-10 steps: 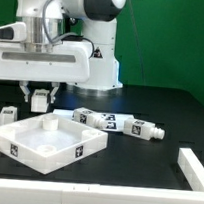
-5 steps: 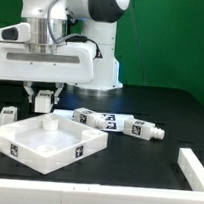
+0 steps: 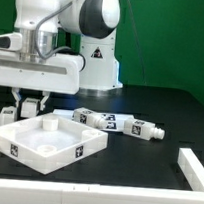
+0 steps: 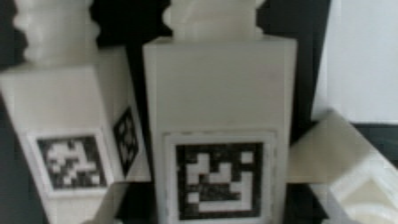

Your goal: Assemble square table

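The square table's white top (image 3: pixel 46 140) lies in the front on the exterior view's left, rim up, with round corner sockets. My gripper (image 3: pixel 27 106) hangs just behind its far left corner, shut on a white tagged leg (image 4: pixel 214 100) that fills the wrist view between the fingers (image 4: pixel 347 165). In the exterior view that leg shows plainly below the hand. A second leg (image 3: pixel 7 112) lies right beside it, and the same leg (image 4: pixel 63 110) shows close alongside in the wrist view. More legs (image 3: pixel 99 118) lie in a row behind the top, ending at one (image 3: pixel 143 129) toward the right.
The robot's white base (image 3: pixel 98 65) stands behind the parts. A white bar (image 3: pixel 193 166) lies at the front right, and a white strip (image 3: pixel 22 193) runs along the front edge. The table is black, the backdrop green.
The arm has swung toward the exterior view's left and dropped slightly, bringing the gripper and its leg from above the top's far edge to beside the lying leg.
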Tool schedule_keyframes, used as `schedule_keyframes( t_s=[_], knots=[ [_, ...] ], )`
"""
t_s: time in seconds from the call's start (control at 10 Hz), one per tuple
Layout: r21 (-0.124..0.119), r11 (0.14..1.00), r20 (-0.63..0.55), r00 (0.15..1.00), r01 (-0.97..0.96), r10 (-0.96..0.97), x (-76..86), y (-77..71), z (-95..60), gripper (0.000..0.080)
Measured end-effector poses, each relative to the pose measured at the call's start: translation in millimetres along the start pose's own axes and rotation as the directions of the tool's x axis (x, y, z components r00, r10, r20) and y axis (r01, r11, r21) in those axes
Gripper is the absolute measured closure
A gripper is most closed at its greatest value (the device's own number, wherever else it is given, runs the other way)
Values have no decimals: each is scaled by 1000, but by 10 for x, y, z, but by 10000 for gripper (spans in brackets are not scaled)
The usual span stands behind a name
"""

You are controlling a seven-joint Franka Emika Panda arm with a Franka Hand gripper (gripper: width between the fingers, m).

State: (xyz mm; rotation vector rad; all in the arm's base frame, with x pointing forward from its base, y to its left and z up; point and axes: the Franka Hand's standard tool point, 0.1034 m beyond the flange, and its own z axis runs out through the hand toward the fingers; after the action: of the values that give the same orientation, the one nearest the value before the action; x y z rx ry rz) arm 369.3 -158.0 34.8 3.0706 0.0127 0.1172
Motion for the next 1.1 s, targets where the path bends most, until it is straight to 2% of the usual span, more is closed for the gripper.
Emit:
schedule_keyframes(
  t_s=[0.7,0.9,1.0,1.1],
  knots=[
    [10,1000,18,1000,-18,17,-34,24,34,515],
    [22,1000,31,999,-22,21,-43,15,43,515],
    [20,998,34,997,-64,63,-68,-72,64,515],
    [32,997,57,996,-69,67,-165,-366,119,515]
  ],
)
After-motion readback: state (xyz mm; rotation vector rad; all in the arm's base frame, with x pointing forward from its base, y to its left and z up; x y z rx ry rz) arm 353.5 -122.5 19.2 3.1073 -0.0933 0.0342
